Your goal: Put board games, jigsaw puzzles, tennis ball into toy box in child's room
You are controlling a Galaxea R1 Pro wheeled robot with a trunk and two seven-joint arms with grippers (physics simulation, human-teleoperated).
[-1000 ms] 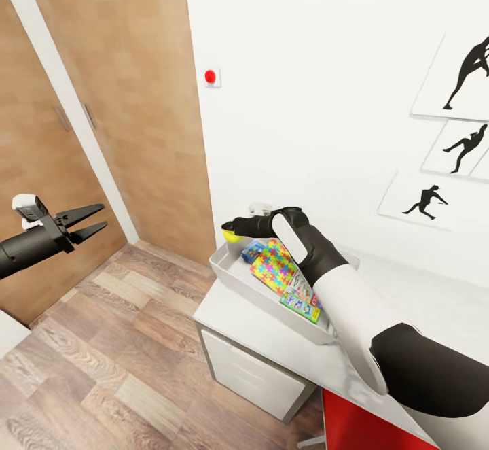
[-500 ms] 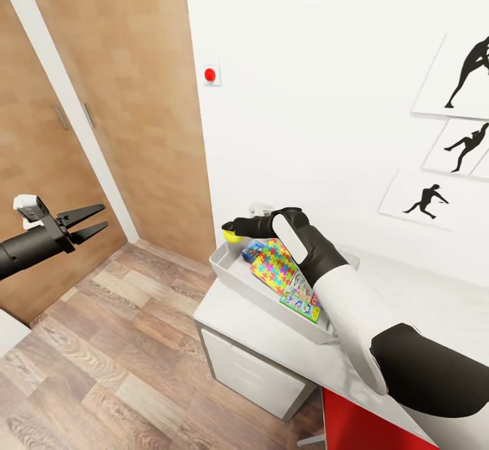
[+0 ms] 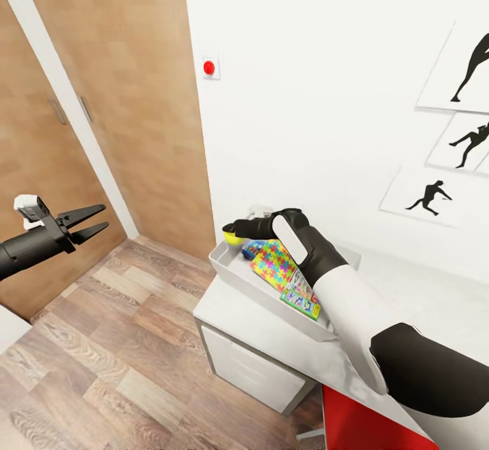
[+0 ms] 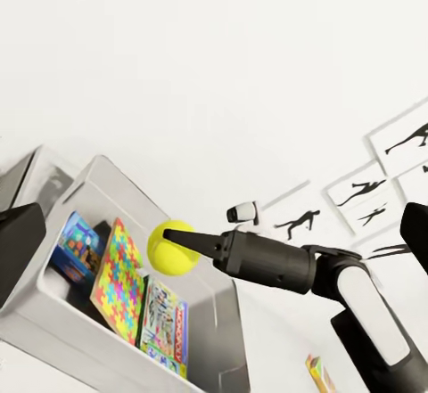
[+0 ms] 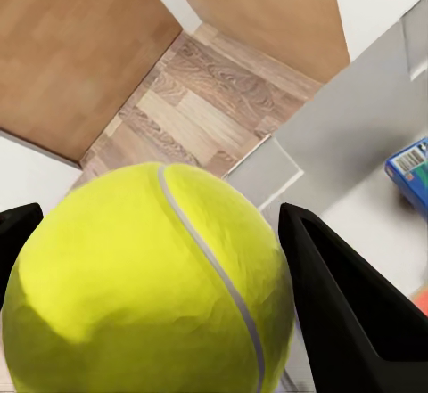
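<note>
White walls close the room on the far side, with black silhouette pictures (image 3: pixel 451 130) at the right and a wooden door (image 3: pixel 129 96) at the left above plank floor (image 3: pixel 102 361). At the near right the table (image 3: pixel 258 331) carries the toy box (image 3: pixel 234 274). Inside the box lie a jigsaw puzzle (image 3: pixel 275 263), a blue board game (image 3: pixel 250 251) on its far side and another game (image 3: pixel 299 300) on its near side. Over the box's far left corner the right gripper (image 3: pixel 232 231) is clamped on the tennis ball (image 3: pixel 232 236), a finger on each side of it. The left gripper (image 3: pixel 92 222) hangs well apart at the left over the floor, fingers spread and holding nothing
</note>
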